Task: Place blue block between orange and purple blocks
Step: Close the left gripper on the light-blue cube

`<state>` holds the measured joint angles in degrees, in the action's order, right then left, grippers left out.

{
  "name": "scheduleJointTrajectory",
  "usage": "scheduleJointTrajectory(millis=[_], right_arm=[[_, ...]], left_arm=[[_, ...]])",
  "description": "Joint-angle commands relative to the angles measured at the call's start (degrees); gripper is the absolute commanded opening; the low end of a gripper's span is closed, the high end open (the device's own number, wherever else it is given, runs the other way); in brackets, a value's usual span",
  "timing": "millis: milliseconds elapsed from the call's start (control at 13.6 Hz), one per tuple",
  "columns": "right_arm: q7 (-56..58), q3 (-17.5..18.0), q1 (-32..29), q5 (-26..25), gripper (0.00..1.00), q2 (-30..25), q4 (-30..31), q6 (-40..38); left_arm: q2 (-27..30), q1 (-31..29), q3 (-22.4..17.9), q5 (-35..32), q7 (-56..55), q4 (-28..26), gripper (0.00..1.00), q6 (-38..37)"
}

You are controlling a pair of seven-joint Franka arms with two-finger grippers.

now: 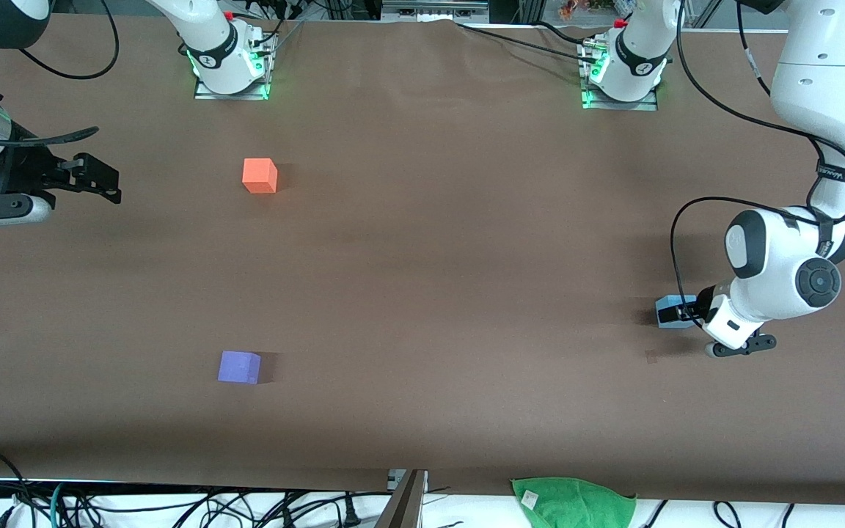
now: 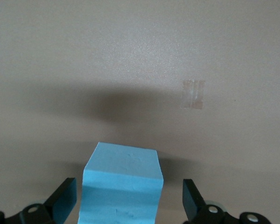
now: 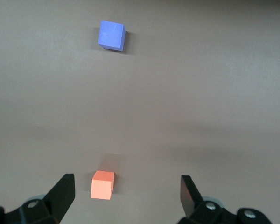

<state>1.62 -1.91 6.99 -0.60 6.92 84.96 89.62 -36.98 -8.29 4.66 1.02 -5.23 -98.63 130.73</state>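
Note:
The blue block (image 1: 666,309) sits on the table near the left arm's end. My left gripper (image 1: 681,314) is low around it and open. In the left wrist view the blue block (image 2: 123,182) stands between the fingers (image 2: 65,198) of my left gripper (image 2: 129,196), with a gap on each side. The orange block (image 1: 260,176) and the purple block (image 1: 239,367) lie toward the right arm's end, the purple one nearer the front camera. My right gripper (image 1: 100,180) waits open and empty in the air at the right arm's end. Its wrist view (image 3: 127,193) shows the orange block (image 3: 102,184) and the purple block (image 3: 112,35).
A small tape mark (image 1: 651,356) is on the brown table close to the blue block; it also shows in the left wrist view (image 2: 193,93). A green cloth (image 1: 573,502) lies off the table's edge nearest the front camera. Cables hang along that edge.

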Motion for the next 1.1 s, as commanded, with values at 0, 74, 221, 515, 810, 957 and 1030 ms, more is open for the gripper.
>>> scheduleJointTrajectory(millis=[0,74,221,515,810,957,1030], right_arm=[[0.8,0.0,-0.1,-0.5,1.0,-0.4,-0.1,-0.1],[0.8,0.1,-0.1,-0.5,1.0,-0.3,-0.1,-0.1],[0.8,0.1,-0.1,-0.5,1.0,-0.3,-0.1,-0.2],[0.9,-0.1,-0.4,-0.3,1.0,-0.3,-0.1,-0.2],[0.7,0.0,-0.3,-0.5,1.0,-0.3,-0.1,-0.2],[0.7,0.0,-0.3,-0.6,1.0,-0.3,-0.1,-0.3],[0.7,0.0,-0.2,-0.6,1.0,-0.4,-0.1,-0.5]], left_arm=[[-0.8,-0.2,0.2,1.4,2.5,1.1,0.67,0.3],[-0.9,-0.2,0.2,1.4,2.8,0.9,0.61,0.2],[-0.9,-0.3,0.2,1.4,4.2,0.6,0.59,0.2],[-1.2,-0.3,0.1,1.3,5.2,0.5,0.42,-0.1],[0.9,0.1,1.1,1.1,7.6,1.1,0.0,-6.2],[3.3,0.2,5.3,1.5,6.6,1.2,0.0,-10.3],[4.7,0.2,7.8,1.5,5.1,1.3,0.0,-10.9]])
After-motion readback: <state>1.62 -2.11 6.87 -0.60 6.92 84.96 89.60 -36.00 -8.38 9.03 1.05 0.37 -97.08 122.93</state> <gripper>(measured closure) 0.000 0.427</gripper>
